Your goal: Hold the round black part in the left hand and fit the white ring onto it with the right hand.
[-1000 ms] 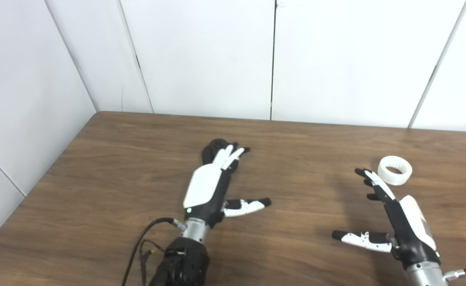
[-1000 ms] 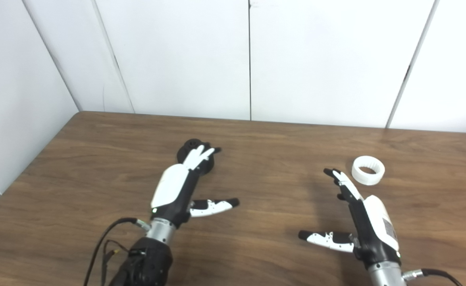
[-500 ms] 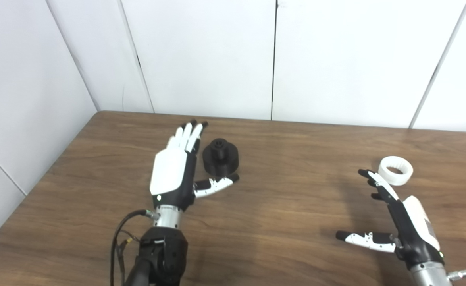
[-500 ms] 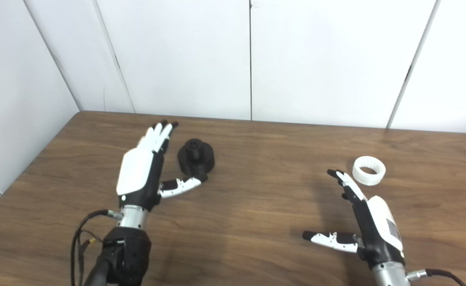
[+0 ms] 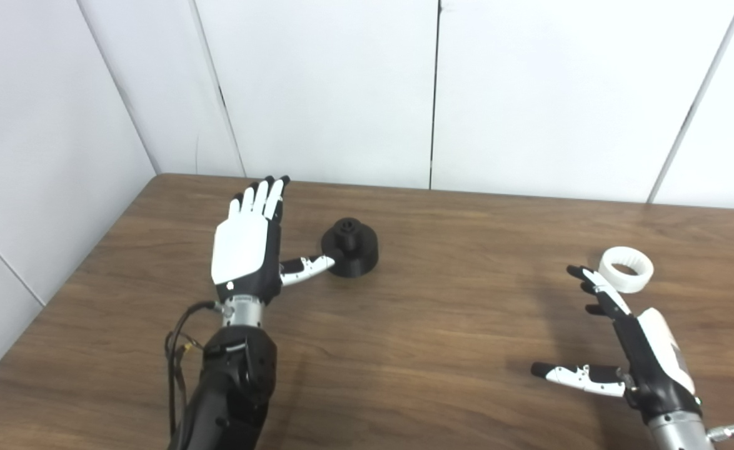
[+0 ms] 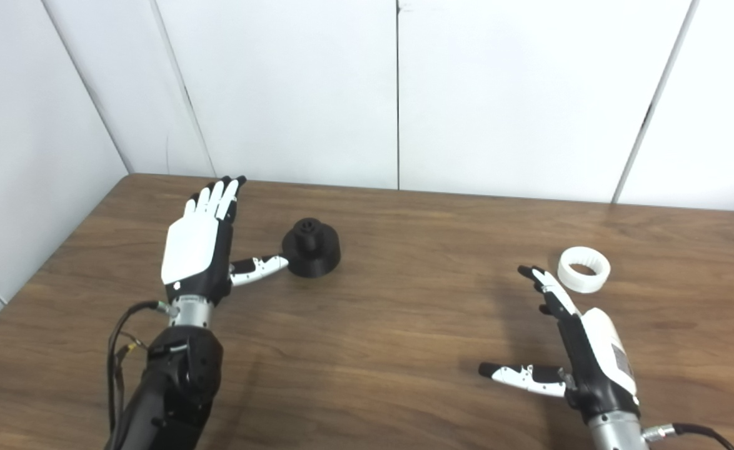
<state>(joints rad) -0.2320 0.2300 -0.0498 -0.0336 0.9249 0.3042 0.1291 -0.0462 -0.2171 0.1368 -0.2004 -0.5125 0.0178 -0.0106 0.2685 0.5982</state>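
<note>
The round black plastic part (image 5: 349, 247), a stepped disc with a small raised hub, stands on the brown wooden table (image 5: 442, 350) just beside the thumb tip of the left hand (image 5: 246, 250), which is spread flat and holds nothing. It is judged rigid and light, best gripped around its broad base. The ribbed white plastic ring (image 5: 626, 278) lies just beyond the fingertips of the right hand (image 5: 636, 350), also spread and empty. Compared with a second ago, the left hand has been withdrawn from over the part to its left side.
</note>
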